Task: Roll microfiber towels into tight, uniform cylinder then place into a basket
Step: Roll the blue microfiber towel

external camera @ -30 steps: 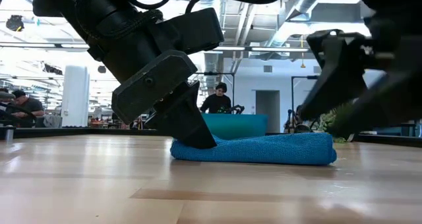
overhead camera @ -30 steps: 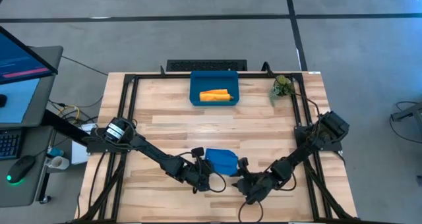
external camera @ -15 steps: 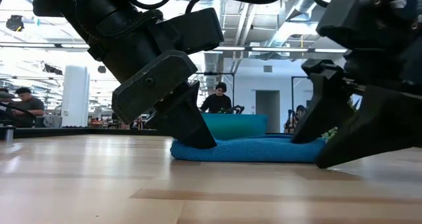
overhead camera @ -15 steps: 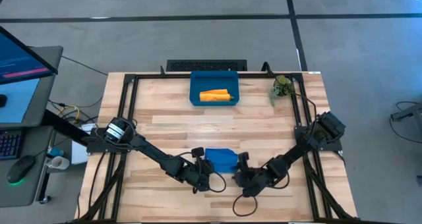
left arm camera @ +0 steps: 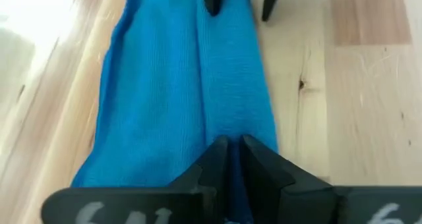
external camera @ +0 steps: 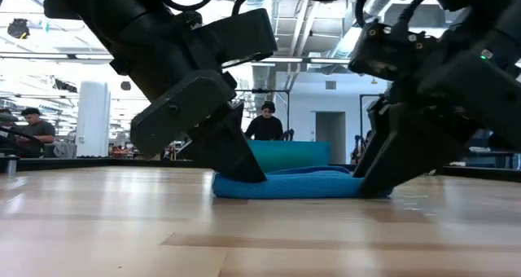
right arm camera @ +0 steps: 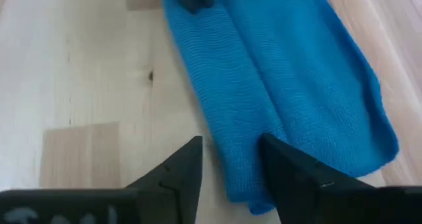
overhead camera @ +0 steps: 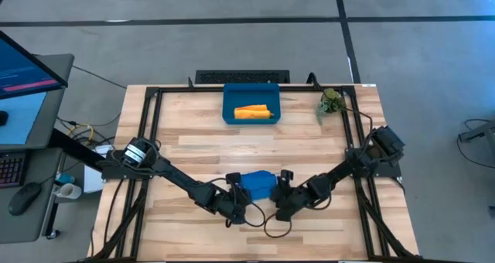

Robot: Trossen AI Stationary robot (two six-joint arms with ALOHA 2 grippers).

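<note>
On the tabletop (overhead camera: 309,147), your blue towel (overhead camera: 260,183) lies lengthwise between both claws: left claw (overhead camera: 233,181) clenched on one end, right claw (overhead camera: 285,179) released, straddling the other.

light: bright and even, from ceiling lamps (external camera: 49,55) seen in the low view | shadows: soft, dark ones under both arms | glare: white wash on the table (left arm camera: 26,26) in the left wrist view | blur: near fingers (right arm camera: 178,174) are fuzzy; blue towel (right arm camera: 277,72) weave is sharp
</note>
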